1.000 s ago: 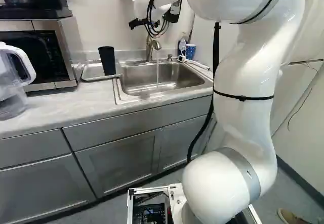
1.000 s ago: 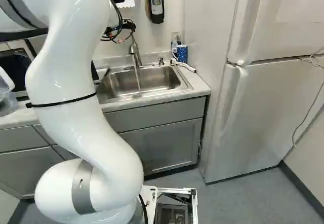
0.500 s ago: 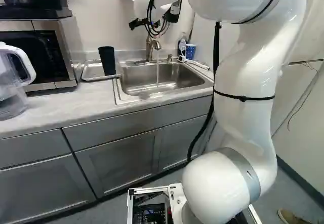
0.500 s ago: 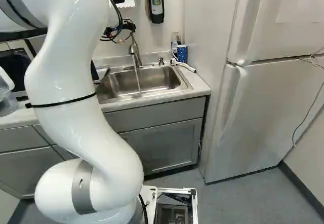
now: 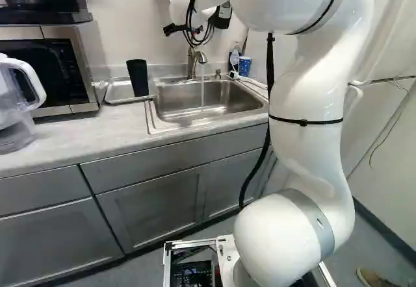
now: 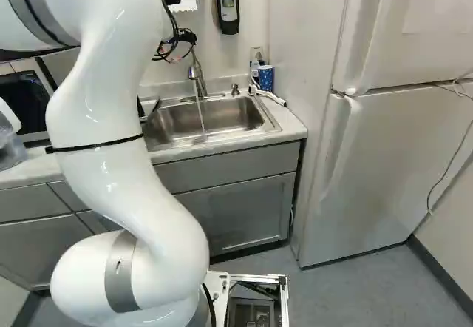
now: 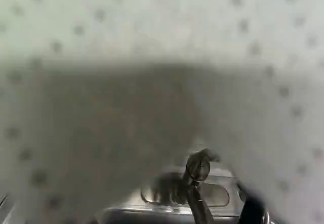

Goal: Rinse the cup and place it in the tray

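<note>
Right of the cup, the arm has shifted slightly.

A blurred pale surface with scattered dark dots filled most of the frame, brightest across the top and greyer through the middle and left. A faucet stood low in the frame, right of centre, its rounded end uppermost and its stem slanting to the bottom edge. Behind it, shiny metalwork showed a rounded, rimmed outline. A dark shape, too blurred to name, stood at the lower right.
</note>
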Controlling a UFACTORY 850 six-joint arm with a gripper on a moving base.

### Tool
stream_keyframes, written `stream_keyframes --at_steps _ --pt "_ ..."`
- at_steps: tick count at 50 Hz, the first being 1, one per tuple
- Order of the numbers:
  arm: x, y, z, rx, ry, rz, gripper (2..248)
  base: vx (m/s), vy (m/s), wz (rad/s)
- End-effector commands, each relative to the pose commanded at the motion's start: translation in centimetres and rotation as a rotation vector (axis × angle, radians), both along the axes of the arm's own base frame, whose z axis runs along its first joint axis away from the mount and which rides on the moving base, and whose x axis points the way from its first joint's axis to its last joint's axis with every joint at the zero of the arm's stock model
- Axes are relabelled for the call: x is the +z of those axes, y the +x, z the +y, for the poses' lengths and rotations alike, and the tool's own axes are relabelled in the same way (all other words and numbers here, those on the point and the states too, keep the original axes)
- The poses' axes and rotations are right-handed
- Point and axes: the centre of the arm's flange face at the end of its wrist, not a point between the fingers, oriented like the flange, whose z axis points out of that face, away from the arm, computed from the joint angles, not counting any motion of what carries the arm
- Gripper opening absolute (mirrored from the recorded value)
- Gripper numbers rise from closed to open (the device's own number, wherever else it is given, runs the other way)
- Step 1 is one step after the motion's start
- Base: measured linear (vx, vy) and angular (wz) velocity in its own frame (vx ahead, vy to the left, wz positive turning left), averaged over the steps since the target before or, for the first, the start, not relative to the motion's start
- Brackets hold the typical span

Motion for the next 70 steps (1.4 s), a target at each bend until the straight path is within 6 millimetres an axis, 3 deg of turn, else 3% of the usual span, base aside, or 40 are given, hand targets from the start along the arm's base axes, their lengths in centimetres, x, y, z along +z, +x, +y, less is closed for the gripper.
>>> stream_keyframes --at_steps 53,70 --pt "-0.1 -0.3 0.0 -0.002 -0.007 0.021 247 0.000 0.000 0.000" --pt "-0.3 -1.3 -0.1 -0.005 -0.019 0.056 247 0.000 0.000 0.000"
